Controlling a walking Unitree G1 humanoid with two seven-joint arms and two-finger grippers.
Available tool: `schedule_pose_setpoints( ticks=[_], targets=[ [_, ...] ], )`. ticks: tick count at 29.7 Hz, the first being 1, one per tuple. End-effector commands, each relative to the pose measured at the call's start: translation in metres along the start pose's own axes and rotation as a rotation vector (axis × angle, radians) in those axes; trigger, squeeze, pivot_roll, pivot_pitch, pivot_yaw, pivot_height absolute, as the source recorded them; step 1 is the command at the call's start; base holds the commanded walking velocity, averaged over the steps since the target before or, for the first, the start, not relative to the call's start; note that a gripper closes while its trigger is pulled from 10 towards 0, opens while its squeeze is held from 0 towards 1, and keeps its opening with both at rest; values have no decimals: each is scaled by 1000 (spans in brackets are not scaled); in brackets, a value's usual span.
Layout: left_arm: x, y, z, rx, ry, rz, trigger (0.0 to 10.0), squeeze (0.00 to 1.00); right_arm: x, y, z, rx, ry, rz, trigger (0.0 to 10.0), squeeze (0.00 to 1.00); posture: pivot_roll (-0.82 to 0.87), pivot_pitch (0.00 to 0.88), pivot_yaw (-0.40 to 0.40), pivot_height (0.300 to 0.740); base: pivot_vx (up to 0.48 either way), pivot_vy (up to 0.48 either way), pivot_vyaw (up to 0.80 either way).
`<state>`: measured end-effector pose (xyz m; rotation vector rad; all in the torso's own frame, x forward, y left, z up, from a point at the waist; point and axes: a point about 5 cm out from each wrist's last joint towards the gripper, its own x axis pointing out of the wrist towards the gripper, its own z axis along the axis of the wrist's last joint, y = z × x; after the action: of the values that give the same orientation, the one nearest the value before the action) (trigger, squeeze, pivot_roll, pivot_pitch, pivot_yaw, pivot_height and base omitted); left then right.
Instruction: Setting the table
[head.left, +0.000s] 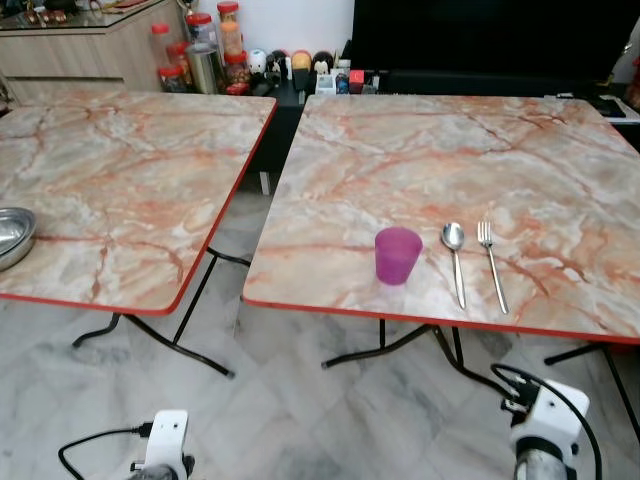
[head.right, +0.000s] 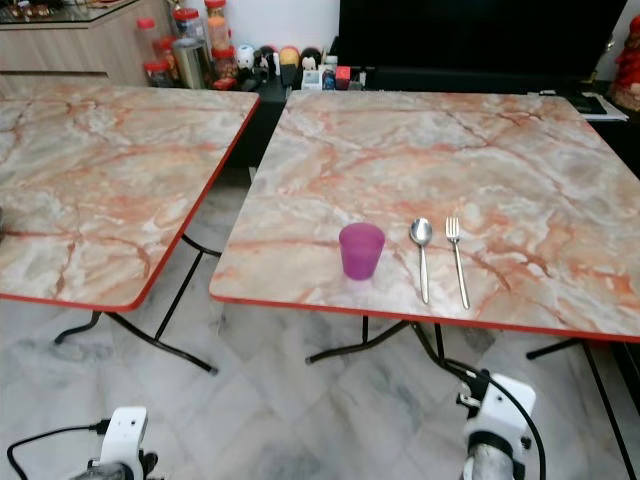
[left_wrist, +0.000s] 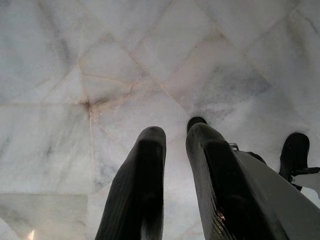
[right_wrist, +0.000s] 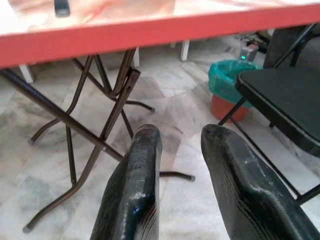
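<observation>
The right surface (head.left: 420, 160) looked like glossy marble-patterned laminate in pink and grey, edged with a smooth red band, on thin black metal legs (right_wrist: 95, 125). The left surface (head.left: 110, 180) had the same finish. The cup (head.left: 397, 255) was translucent purple plastic. The spoon (head.left: 455, 255) and fork (head.left: 490, 260) were polished, shiny metal, as was the bowl (head.left: 12, 235). The floor (left_wrist: 150, 65) was smooth, pale marble tile. The right end effector (right_wrist: 182, 135) had glossy black fingers, finely ribbed; the left end effector (left_wrist: 175, 137) looked matt black.
</observation>
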<state>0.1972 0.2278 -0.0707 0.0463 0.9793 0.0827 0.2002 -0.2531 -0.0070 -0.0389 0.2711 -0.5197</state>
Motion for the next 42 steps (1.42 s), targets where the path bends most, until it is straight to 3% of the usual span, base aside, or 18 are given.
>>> schedule_pose_setpoints(
  ticks=[1, 2, 3, 5, 9, 10, 14, 17, 19, 22, 26, 32, 42],
  targets=[
    [0, 2, -2, 7, 14, 4, 10000, 0, 1, 5, 5, -3, -14, 12, 10000, 0, -23, 0, 13, 740, 0, 0, 0],
    [0, 2, -2, 10, 14, 4, 10000, 0, -5, 9, 24, -53, -99, 75, 10000, 0, -31, 0, 18, 740, 0, 0, 0],
    [0, 2, -2, 10, 14, 4, 10000, 0, -5, 9, 24, -53, -99, 75, 10000, 0, -31, 0, 18, 740, 0, 0, 0],
    [0, 3, -1, 14, 13, 5, 10000, 0, -1, 17, 48, -61, -180, 116, 10000, 0, -33, 0, 21, 740, 0, 0, 0],
    [0, 3, 0, 19, 7, 15, 10000, 0, 23, 43, 97, -33, -305, 193, 10000, 0, -34, 0, 23, 740, 0, 0, 0],
    [0, 3, 0, 19, 7, 15, 10000, 0, 23, 43, 97, -33, -305, 193, 10000, 0, -34, 0, 23, 740, 0, 0, 0],
    [0, 3, 0, 1, -3, 20, 10000, 0, 43, 64, 131, 4, -349, 234, 10000, 0, -27, 0, 21, 740, 0, 0, 0],
    [0, 3, 1, 0, -5, 23, 10000, 0, 50, 75, 133, 22, -296, 274, 10000, 0, -17, 0, 22, 740, 0, 0, 0],
    [0, 3, 1, 4, -4, 26, 10000, 0, 59, 88, 131, -24, -217, 327, 10000, 0, -10, 0, 19, 740, 0, 0, 0],
    [0, 3, 0, 3, 0, 27, 10000, 0, 71, 92, 132, -18, -134, 294, 10000, 0, -4, 0, 17, 740, 0, 0, 0],
    [0, 3, 0, 6, 1, 30, 10000, 0, 75, 94, 138, 22, -127, 282, 10000, 0, 4, 0, 14, 740, 0, 0, 0],
    [0, 4, -1, 7, 1, 42, 10000, 0, 75, 111, 136, 29, -92, 319, 10000, 0, 6, 0, 15, 740, 0, 0, 0],
    [-1, 4, -2, 5, -2, 40, 10000, 0, 73, 114, 127, 53, -68, 312, 10000, 0, 4, 0, 13, 740, 225, 0, 0]
  ],
)
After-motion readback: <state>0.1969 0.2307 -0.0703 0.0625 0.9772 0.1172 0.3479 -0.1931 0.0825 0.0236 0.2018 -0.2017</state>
